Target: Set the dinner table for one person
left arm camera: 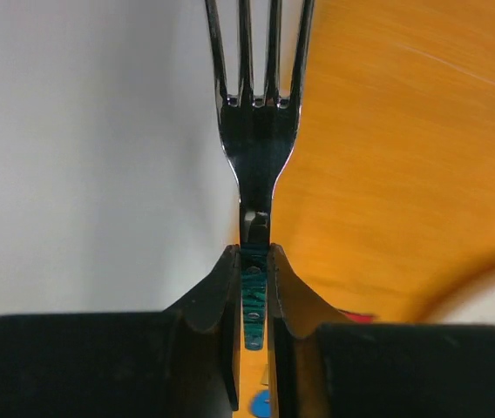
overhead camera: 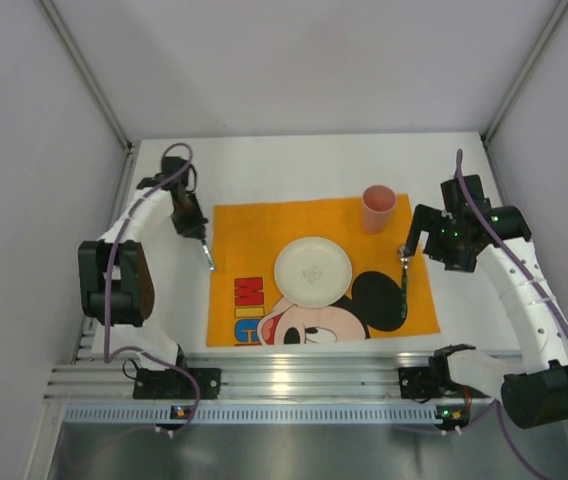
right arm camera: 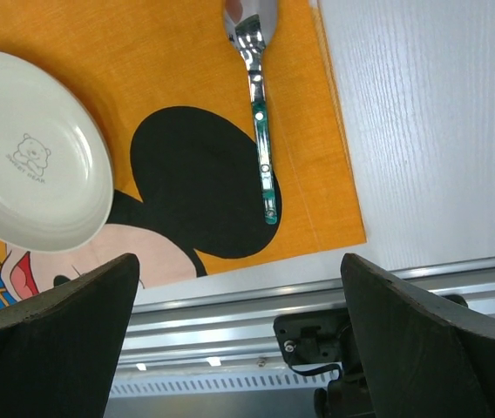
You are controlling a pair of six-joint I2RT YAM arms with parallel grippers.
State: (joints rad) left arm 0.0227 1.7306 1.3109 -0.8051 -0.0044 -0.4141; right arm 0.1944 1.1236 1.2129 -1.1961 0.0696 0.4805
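Observation:
The white dinner table (overhead camera: 294,165) carries an orange Mickey Mouse cloth (overhead camera: 254,225). A white plate (overhead camera: 312,271) sits at the cloth's middle and a pink cup (overhead camera: 378,208) stands at its far right corner. My left gripper (overhead camera: 196,232) is shut on a fork (overhead camera: 207,258) at the cloth's left edge. In the left wrist view the gripper (left arm camera: 252,252) pinches the fork's (left arm camera: 254,131) green handle, tines pointing away. My right gripper (overhead camera: 411,238) is open and empty (right arm camera: 239,259) above a green-handled spoon (right arm camera: 261,113) lying on the cloth's right side (overhead camera: 402,290).
Aluminium rails (overhead camera: 294,375) run along the table's near edge, with both arm bases bolted there. White walls close in the table on the left, right and back. Bare tabletop (right arm camera: 422,131) lies to the right of the cloth.

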